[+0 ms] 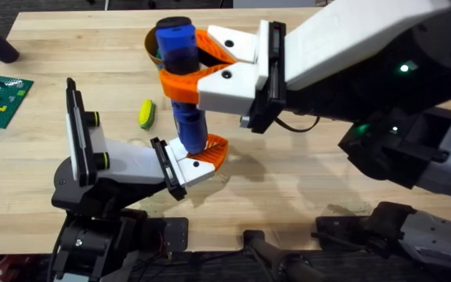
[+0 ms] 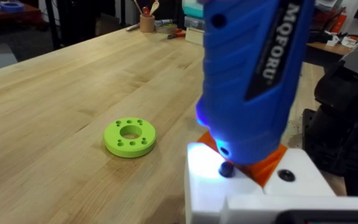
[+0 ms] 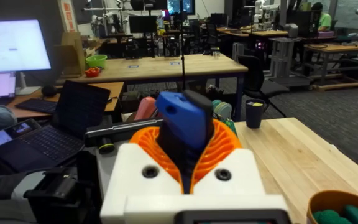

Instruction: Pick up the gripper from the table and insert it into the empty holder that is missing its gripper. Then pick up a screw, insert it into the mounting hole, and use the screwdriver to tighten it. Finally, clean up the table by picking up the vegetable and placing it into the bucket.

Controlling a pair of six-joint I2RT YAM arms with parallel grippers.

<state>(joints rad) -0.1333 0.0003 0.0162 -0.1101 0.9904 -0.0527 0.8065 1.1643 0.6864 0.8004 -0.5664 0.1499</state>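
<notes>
Screwdriver [image 1: 185, 86] is gripped upright by the right claw [image 1: 180, 69], tip set on the holder [image 1: 196, 159]; the left claw is closed on its lower end.

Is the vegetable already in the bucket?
No, in the overhead view the vegetable lies on the table, beside the screwdriver and outside the bucket.

Vegetable [image 1: 146, 113] left of screwdriver [image 1: 183, 78]

Blue screwdriver [image 1: 185, 86] upright, tip seemingly on holder [image 1: 190, 166].
</notes>
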